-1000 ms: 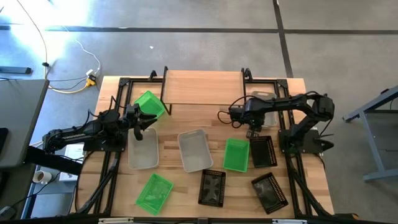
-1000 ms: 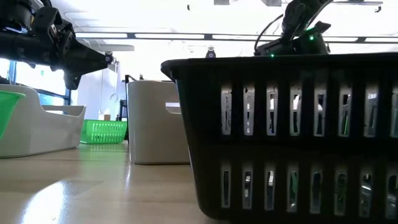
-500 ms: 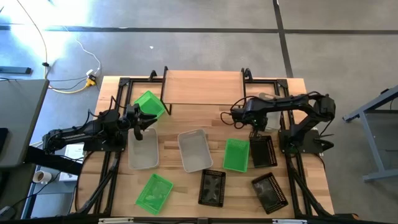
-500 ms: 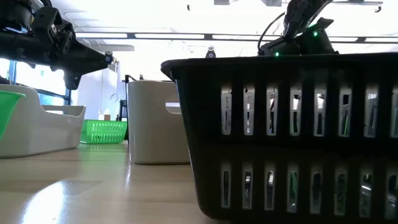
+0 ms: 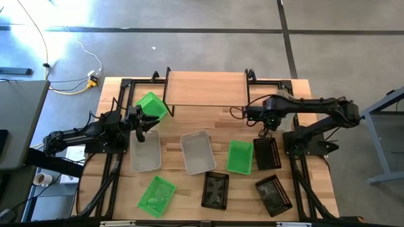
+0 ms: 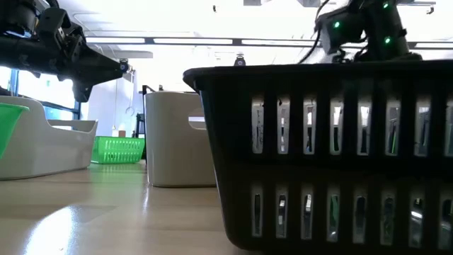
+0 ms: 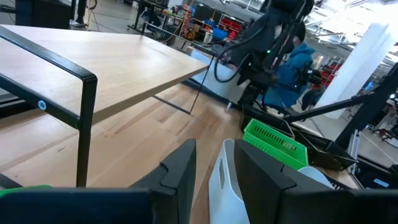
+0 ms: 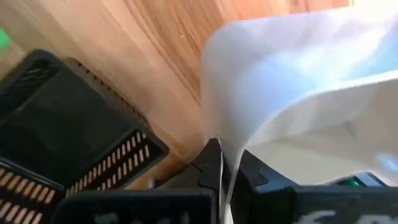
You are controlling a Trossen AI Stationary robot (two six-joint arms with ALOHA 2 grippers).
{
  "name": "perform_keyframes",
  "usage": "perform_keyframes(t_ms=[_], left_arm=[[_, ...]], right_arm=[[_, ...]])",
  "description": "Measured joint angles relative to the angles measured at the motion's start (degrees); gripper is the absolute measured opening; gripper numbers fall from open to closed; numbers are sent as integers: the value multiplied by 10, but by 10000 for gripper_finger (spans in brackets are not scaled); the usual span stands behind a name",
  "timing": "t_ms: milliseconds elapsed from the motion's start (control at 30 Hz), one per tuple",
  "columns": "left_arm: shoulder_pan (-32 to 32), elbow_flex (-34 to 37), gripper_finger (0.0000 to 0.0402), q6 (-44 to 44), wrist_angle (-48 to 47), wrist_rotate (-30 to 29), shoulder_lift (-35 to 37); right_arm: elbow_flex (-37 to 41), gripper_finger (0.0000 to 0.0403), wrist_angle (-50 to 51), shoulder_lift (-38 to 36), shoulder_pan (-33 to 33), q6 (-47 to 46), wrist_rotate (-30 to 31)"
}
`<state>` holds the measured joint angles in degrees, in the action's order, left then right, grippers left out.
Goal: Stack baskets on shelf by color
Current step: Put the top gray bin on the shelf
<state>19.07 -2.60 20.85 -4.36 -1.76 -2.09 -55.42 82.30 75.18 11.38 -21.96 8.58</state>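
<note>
Between the right gripper's (image 8: 219,171) two dark fingers sits the thin wall of a pale grey basket (image 8: 298,93), pinched at its rim; the jaws are clenched on that wall. Judged by its thin moulded plastic, the basket should be light, fairly stiff yet slightly flexible at the rim, and smooth enough to swing or slip from a one-wall pinch. Grasping mid-wall, close to the rim, appears soundest. Just below this gripper a black basket (image 8: 68,124) rests on the tabletop (image 8: 155,50), with a green basket (image 5: 240,156) beside it. Beyond the gripper lies the shelf (image 5: 205,89), its board bare. Across the table, the left gripper (image 7: 214,168) hovers above another grey basket (image 5: 144,150); it is part open and empty.
</note>
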Motion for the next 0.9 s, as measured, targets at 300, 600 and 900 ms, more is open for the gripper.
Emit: perform_keyframes(t_ms=[300,600,900], left_arm=[[0,0,101,0,0,0,0],[0,0,101,0,1,-4,0],[0,0,101,0,1,-4,0]], right_arm=[[-29,0,35,-43,-14,-36,40],[-152,0,78,-43,-13,-12,102],[-294,0,77,1,-12,41,152]])
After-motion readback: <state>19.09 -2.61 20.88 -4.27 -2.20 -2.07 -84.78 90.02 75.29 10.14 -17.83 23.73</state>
